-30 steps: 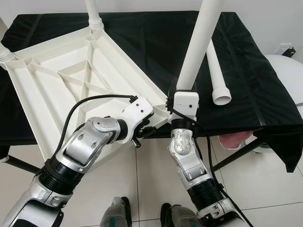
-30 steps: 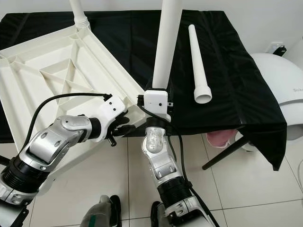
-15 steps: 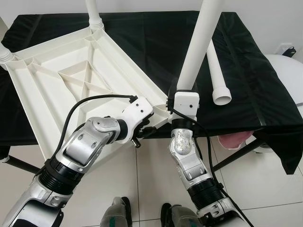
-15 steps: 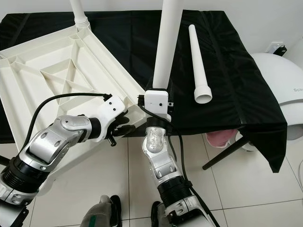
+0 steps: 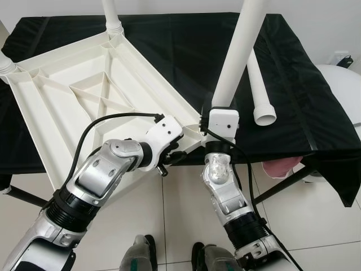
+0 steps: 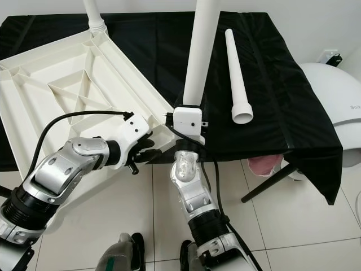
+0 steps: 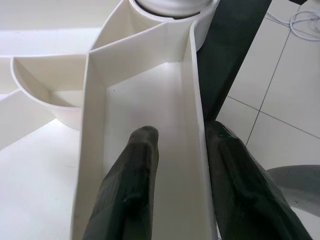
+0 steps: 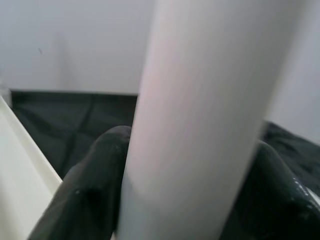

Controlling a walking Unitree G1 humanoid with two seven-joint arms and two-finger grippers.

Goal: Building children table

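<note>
1. The right tool (image 8: 187, 165) is clamped on a white leg (image 5: 236, 53); in the right wrist view one black finger (image 8: 92, 175) presses each side of the smooth round tube.
2. That leg stands nearly upright, tilted a little, with its lower end at the near corner of the tabletop (image 5: 84, 96), just above the right wrist's white housing.
3. The left tool (image 7: 177, 165) is clamped on the tabletop's rim beside that same corner: one finger (image 7: 132, 185) lies inside the rim channel, the other outside the thin white wall.
4. The left wrist view looks along the channel to a round socket (image 7: 170, 7) at the corner, with the leg's base seated in it.
5. The tabletop is white moulded plastic, lying upside down, its underside a web of raised ribs forming triangles inside a deep outer rim.
6. It rests on the surface (image 5: 186, 45), which is draped in black cloth, and another corner, further left, juts past the front edge over the tiled floor (image 5: 186, 220).
7. Two more legs (image 5: 113, 17) stand in the tabletop's far corners; only their ringed bases and part of the back one's tube can be seen.
8. A loose leg (image 6: 236, 76) lies flat on the cloth to the right of the tabletop, apart from it, flared open end toward the robot.
</note>
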